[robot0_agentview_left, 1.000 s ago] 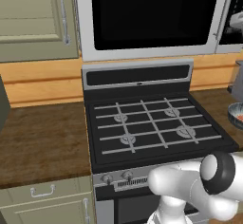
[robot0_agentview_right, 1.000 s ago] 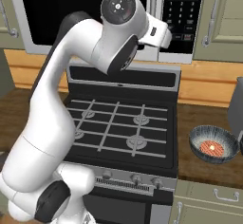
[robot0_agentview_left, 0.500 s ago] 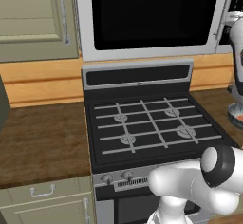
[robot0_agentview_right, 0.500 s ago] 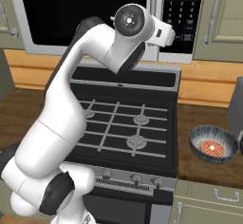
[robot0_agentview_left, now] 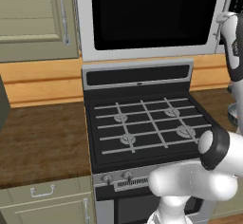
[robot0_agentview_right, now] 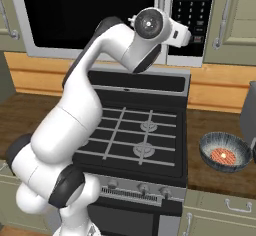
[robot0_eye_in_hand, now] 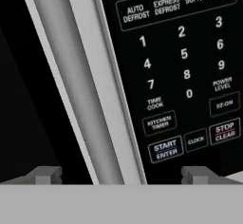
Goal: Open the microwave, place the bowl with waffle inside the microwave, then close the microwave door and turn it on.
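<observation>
Kitchen wall cabinets in beige are framing the microwave (robot0_agentview_right: 107, 17), which is sitting above a black gas stove (robot0_agentview_right: 137, 130) with its door shut. Its wide black glass microwave door (robot0_agentview_left: 154, 14) is filling most of the front, and the long silver bar handle (robot0_eye_in_hand: 78, 85) is running along the door's edge just beside the dark button panel (robot0_agentview_right: 194, 12). In the hand view the handle is standing close and tilted, with the keypad's number keys and the START/ENTER key (robot0_eye_in_hand: 165, 149) lying to its right.

The end effector (robot0_eye_in_hand: 121, 173) is facing the microwave front with its two grey fingertips (robot0_eye_in_hand: 45, 174) spread wide, one on each side of the handle's lower end; nothing is held between them, and contact with the handle cannot be told. The white arm (robot0_agentview_right: 90, 115) is arching up from the base, over the stove, toward the panel.

The bowl (robot0_agentview_right: 225, 152), dark grey and finely patterned, is resting on the wooden countertop (robot0_agentview_right: 215, 130) to the right of the stove, well apart from the microwave. The waffle (robot0_agentview_right: 223, 155), an orange-red disc, is lying inside the bowl.
</observation>
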### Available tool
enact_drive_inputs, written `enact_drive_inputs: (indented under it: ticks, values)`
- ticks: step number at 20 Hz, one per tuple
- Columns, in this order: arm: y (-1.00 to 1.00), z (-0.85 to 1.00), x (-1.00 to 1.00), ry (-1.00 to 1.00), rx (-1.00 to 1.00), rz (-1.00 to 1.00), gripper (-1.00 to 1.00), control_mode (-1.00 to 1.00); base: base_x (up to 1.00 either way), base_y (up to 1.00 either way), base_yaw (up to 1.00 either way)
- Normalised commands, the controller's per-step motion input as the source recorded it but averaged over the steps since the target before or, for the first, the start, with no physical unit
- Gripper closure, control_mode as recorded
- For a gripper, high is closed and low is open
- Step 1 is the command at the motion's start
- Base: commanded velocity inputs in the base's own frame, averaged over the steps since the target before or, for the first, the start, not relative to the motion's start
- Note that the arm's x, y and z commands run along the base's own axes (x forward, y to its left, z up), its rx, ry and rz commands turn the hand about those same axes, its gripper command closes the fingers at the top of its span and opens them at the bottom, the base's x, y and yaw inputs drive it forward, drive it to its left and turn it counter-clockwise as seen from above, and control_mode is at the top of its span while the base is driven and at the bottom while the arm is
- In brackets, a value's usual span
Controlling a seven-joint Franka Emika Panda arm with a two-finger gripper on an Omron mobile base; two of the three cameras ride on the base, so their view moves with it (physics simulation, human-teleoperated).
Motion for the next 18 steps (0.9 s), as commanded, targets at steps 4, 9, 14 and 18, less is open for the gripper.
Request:
enact_drive_inputs:
  ticks: [4, 9, 14, 18]
  values:
    - [-0.03, 0.00, 0.35, 0.00, 0.00, 0.05, -1.00, -1.00, 0.00, 0.00, 0.00]
    - [0.00, -0.06, 0.51, 0.00, 0.00, 0.08, -1.00, -1.00, 0.00, 0.00, 0.00]
    - [0.00, -0.31, 0.66, 0.00, 0.00, 0.07, -1.00, -1.00, 0.00, 0.00, 0.00]
    - [0.04, -0.47, 0.89, -0.01, 0.00, 0.09, -1.00, -1.00, 0.00, 0.00, 0.00]
